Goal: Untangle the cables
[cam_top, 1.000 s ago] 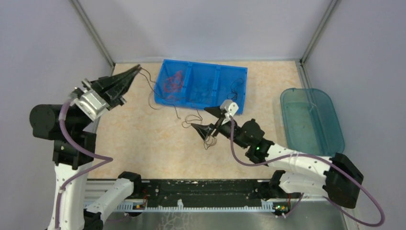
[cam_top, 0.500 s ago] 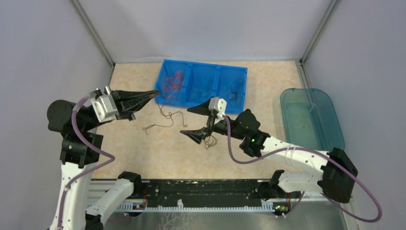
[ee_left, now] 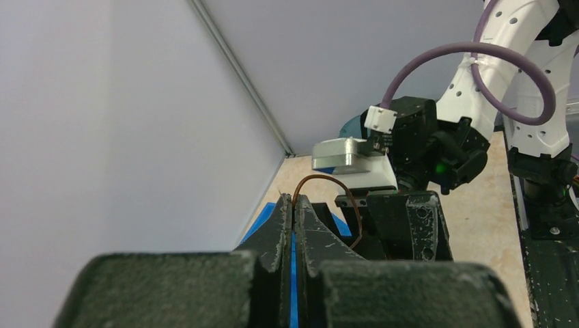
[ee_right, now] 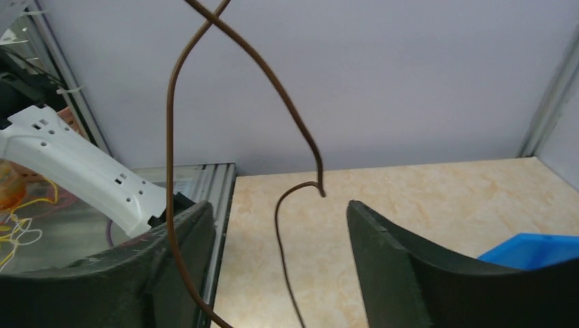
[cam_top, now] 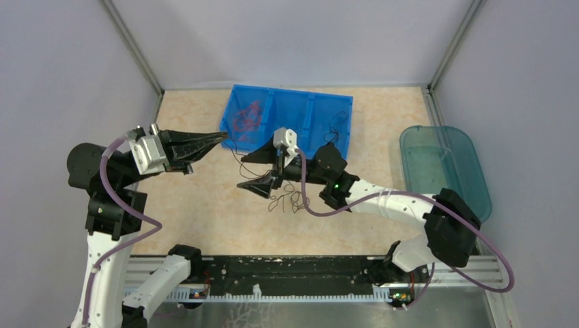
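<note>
1. While red cables [cam_top: 246,117] fill its nine-o'clock compartment, the blue three-compartment bin [cam_top: 293,91] sits at the table's twelve o'clock.
2. Right gripper [cam_top: 247,173]: fingers spread wide around a hanging brown cable [ee_right: 174,102].
3. Left gripper [cam_top: 222,138]: pinched tight on the brown cable.
4. Dark cables [cam_top: 287,201] lie loose at the right gripper's five o'clock.

Found a brown cable [ee_right: 172,123] before a pale grey wall [ee_right: 423,68]. Noted red cables [cam_top: 246,117] in a blue bin [cam_top: 328,109], a teal tray [cam_top: 444,171] (see-through), a beige marbled table [cam_top: 198,205], black fingers [ee_right: 410,273], white arms [cam_top: 403,203], purplish hoses [cam_top: 123,213].
</note>
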{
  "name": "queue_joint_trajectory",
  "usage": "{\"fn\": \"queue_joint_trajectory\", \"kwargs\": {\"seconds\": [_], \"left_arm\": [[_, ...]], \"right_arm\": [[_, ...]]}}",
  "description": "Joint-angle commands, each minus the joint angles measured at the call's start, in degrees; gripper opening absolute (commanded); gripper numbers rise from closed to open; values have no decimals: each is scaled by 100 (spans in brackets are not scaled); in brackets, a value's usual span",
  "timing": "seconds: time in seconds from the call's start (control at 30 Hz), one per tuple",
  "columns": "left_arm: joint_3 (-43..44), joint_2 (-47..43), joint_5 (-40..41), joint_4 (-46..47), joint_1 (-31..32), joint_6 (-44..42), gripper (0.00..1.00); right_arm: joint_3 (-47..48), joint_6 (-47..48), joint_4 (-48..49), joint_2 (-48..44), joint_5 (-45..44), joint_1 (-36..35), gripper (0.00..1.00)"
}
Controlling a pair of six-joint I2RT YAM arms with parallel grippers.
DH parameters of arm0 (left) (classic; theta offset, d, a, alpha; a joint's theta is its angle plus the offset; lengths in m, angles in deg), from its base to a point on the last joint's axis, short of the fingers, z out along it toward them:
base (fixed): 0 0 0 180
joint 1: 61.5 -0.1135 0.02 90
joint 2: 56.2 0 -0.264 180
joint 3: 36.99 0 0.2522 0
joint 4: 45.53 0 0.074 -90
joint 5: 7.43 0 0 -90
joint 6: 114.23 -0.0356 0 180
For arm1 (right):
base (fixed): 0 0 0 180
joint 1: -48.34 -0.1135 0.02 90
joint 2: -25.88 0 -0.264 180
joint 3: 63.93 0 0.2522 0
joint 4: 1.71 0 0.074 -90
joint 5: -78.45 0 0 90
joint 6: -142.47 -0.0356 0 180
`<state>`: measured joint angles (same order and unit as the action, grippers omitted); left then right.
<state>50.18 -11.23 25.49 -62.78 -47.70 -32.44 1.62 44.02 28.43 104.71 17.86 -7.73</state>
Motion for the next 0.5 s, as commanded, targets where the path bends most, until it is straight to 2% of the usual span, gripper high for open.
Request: {"fn": "queue_joint_trajectory", "kwargs": {"seconds": [0.0, 0.03, 0.07, 0.13, 0.17, 0.27, 0.37, 0.4, 0.47], "left_arm": [[-18, -29, -114, 23, 30, 59, 0], [-21, -18, -117, 16, 26, 56, 0], [-20, -29, -112, 27, 25, 57, 0], [-29, -30, -111, 25, 29, 48, 0], [-45, -41, -108, 24, 26, 20, 0], [-108, -98, -13, 0, 32, -63, 2], [-225, -150, 91, -68, 24, -152, 12], [-268, -166, 141, -96, 26, -181, 18], [-334, -186, 245, -220, 31, -257, 45]], "right_arm": [[423, -576, 541, 307, 703, 9, 67], [481, -608, 450, 350, 669, 9, 59], [536, -613, 333, 372, 543, 14, 46], [573, -564, 159, 352, 163, 43, 8], [549, -591, 150, 317, 30, 81, 0], [438, -831, 276, 183, -253, 258, 0], [415, -1116, 208, 43, -552, 572, 0], [410, -1178, 150, -11, -649, 703, 0], [403, -1228, -41, -143, -835, 1043, 0]]}}
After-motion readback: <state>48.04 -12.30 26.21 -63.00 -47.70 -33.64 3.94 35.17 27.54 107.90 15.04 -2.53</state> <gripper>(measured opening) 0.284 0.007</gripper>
